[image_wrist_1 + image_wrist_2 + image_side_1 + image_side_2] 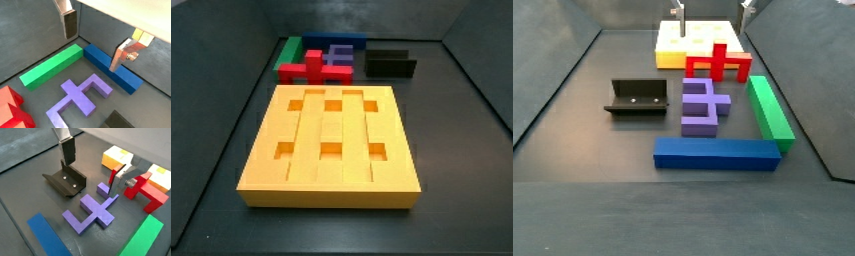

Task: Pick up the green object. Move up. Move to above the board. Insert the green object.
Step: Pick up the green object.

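The green object (770, 108) is a long green bar lying flat on the floor beside the purple piece; it shows in both wrist views (50, 65) (143, 238) and at the back in a side view (289, 50). The board (338, 135) is the big yellow-orange block with grooves and square holes; it also shows in a side view (673, 45). My gripper (95, 40) is open and empty, high above the floor, and touches nothing. Its fingers (680, 12) only peek in at the frame's top edge. It also shows in a wrist view (93, 165).
A blue block (716, 152) lies across the green bar's end. A purple piece (703, 105) lies between the bar and the fixture (637, 98). A red cross-shaped piece (718, 62) stands next to the board. Dark walls enclose the floor.
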